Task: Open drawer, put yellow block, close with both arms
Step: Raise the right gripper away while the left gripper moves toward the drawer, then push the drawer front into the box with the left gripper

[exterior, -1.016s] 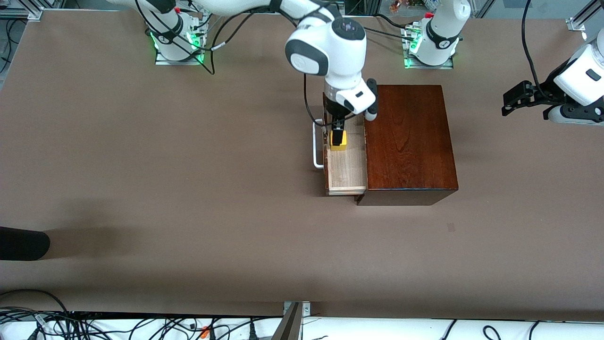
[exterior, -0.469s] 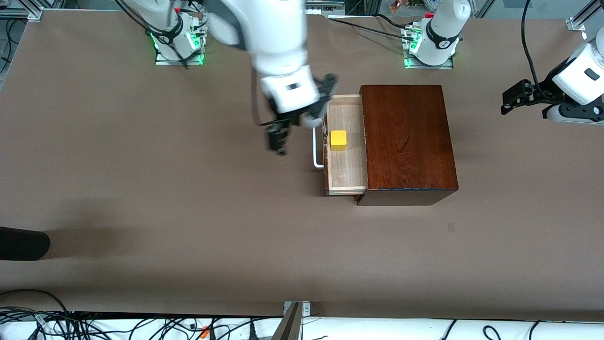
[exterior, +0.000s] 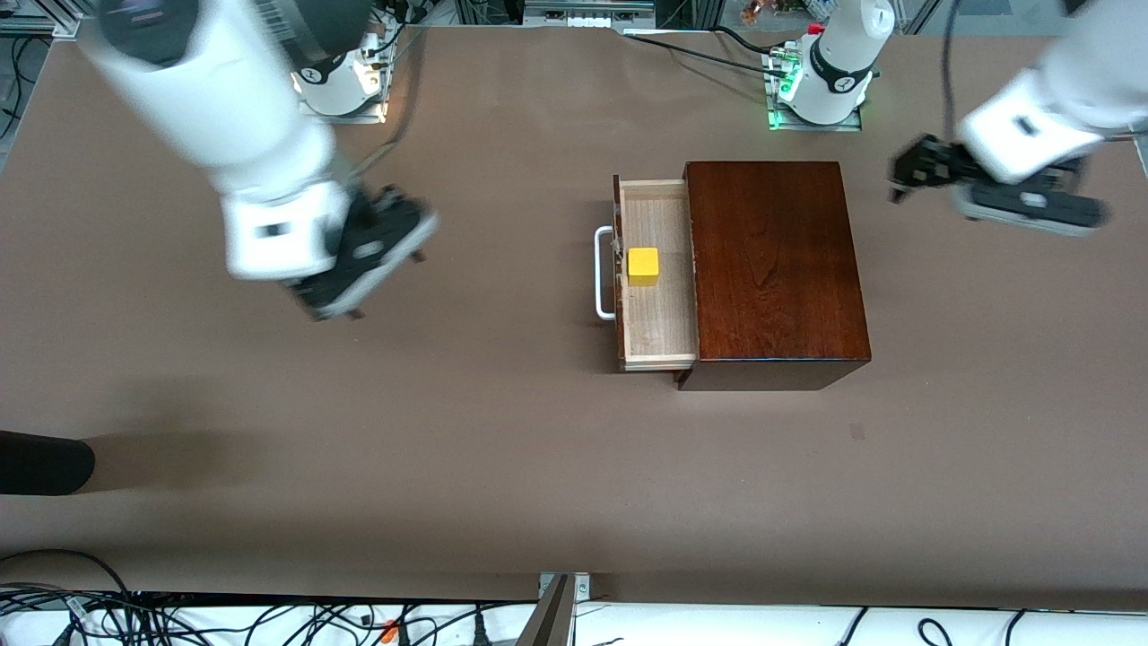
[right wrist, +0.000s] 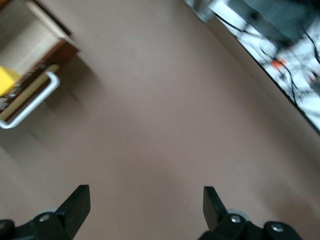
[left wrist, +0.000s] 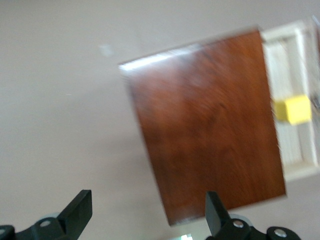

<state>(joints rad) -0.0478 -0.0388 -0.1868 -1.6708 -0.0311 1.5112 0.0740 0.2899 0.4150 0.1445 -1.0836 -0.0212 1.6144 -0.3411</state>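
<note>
The drawer [exterior: 657, 274] stands pulled out of the dark wooden box [exterior: 776, 269], its white handle [exterior: 603, 273] pointing toward the right arm's end of the tabletop [exterior: 502, 449]. The yellow block [exterior: 643, 266] sits on the pale drawer floor, just beside the drawer front and at about the handle's three o'clock in the front view. The right gripper [exterior: 345, 269] hangs over bare tabletop, off at the handle's nine o'clock and well apart from it; its fingers [right wrist: 75, 205] are spread wide with nothing between them. The left gripper [exterior: 915, 170] is up in the air toward the left arm's end, at about the box's two o'clock; its fingers [left wrist: 80, 210] are also wide and empty.
</note>
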